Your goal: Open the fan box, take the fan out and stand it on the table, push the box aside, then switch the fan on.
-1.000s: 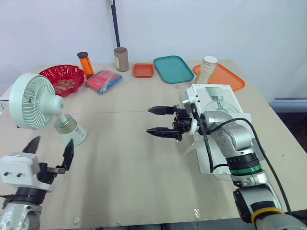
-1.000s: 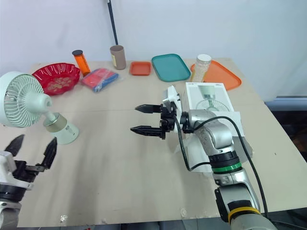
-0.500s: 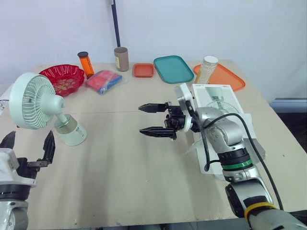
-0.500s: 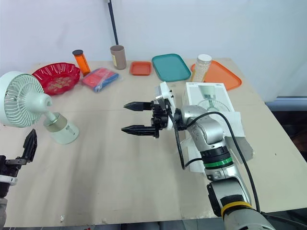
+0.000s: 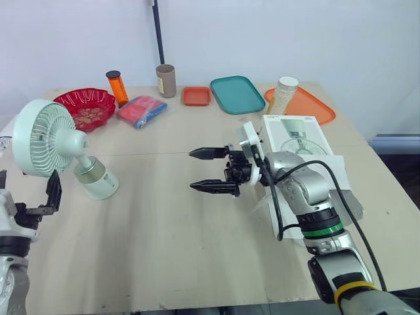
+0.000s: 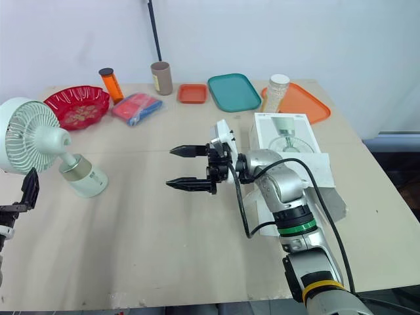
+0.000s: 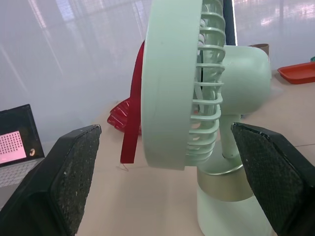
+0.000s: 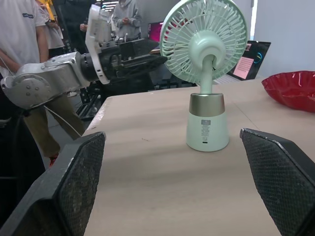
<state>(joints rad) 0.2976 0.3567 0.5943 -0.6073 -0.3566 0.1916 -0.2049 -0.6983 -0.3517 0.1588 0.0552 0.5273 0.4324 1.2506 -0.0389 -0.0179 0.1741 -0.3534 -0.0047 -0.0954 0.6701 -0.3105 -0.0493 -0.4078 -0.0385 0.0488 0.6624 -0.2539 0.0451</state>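
The pale green fan (image 5: 47,139) stands upright on its base near the table's left edge, its grille turned to the left. The white fan box (image 5: 296,134) lies flat on the right side, partly under my right forearm. My right gripper (image 5: 209,170) hovers over the middle of the table, open and empty, its fingers pointing left at the fan from well short of it. At the table's left edge, beside and below the fan head, is my left gripper (image 5: 27,193). In the left wrist view its fingers (image 7: 74,162) are spread wide, open, with the fan (image 7: 197,98) close ahead.
Along the back stand a red bowl (image 5: 84,108), an orange bottle (image 5: 117,88), a blue-and-red packet (image 5: 142,110), a brown tube (image 5: 165,81), a small orange tray (image 5: 196,96), a teal tray (image 5: 237,94) and an orange tray (image 5: 312,106) with a jar (image 5: 284,95). People (image 8: 24,29) stand beyond the left edge.
My left gripper has drawn back from in front of the fan's base to the table's left edge. The right gripper has edged left toward the fan, still open.
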